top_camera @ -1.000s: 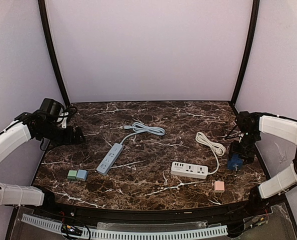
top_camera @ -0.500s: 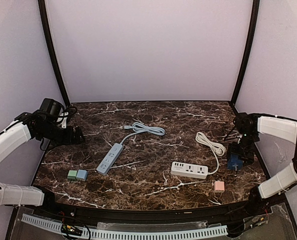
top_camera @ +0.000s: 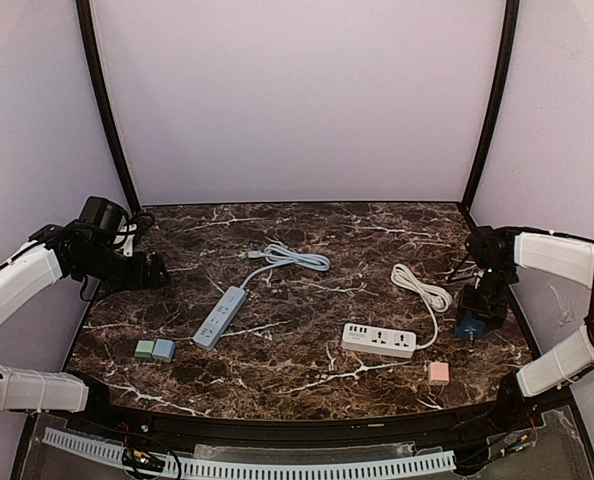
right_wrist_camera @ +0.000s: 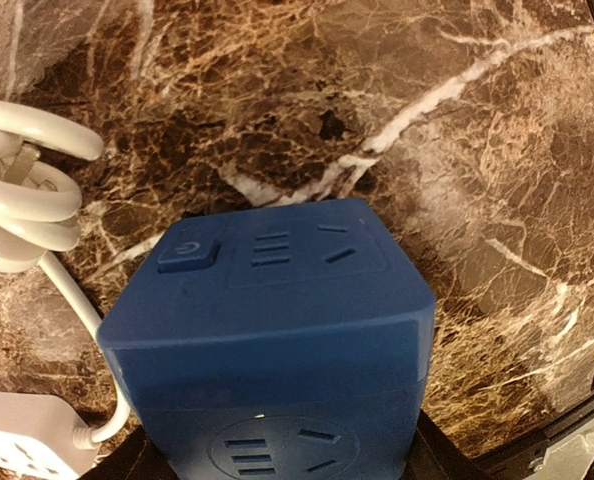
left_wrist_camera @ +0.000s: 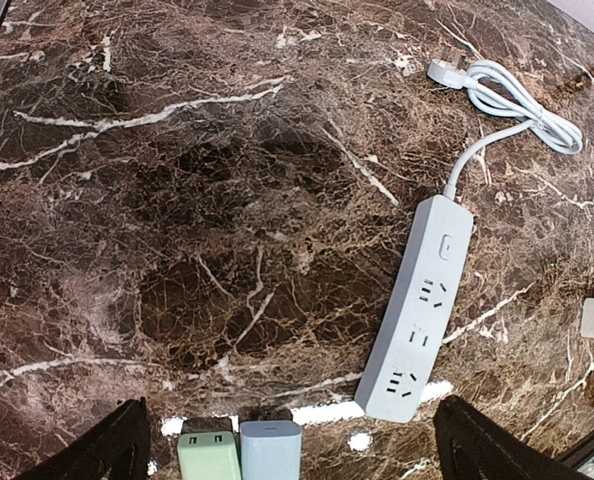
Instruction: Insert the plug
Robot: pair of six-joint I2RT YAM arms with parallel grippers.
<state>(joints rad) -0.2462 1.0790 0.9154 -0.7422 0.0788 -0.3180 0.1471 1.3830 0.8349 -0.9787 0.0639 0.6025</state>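
My right gripper (top_camera: 476,308) is shut on a dark blue cube socket (top_camera: 467,324) at the right edge of the table. In the right wrist view the cube (right_wrist_camera: 277,330) fills the space between my fingers, with its button and sockets facing up. My left gripper (top_camera: 158,271) is open and empty at the left. In the left wrist view it (left_wrist_camera: 292,425) hangs above a green adapter (left_wrist_camera: 209,457) and a grey-blue adapter (left_wrist_camera: 270,452). A light blue power strip (left_wrist_camera: 417,320) lies to their right. A pink adapter (top_camera: 438,372) sits near the front right.
A white power strip (top_camera: 379,340) lies left of the cube, and its coiled cord (top_camera: 422,288) shows in the right wrist view (right_wrist_camera: 27,190). The blue strip's cord (top_camera: 295,258) is coiled mid-table. Black frame posts (top_camera: 485,110) stand at the back corners.
My right gripper has barely moved with the blue cube in it. The left arm has not moved.
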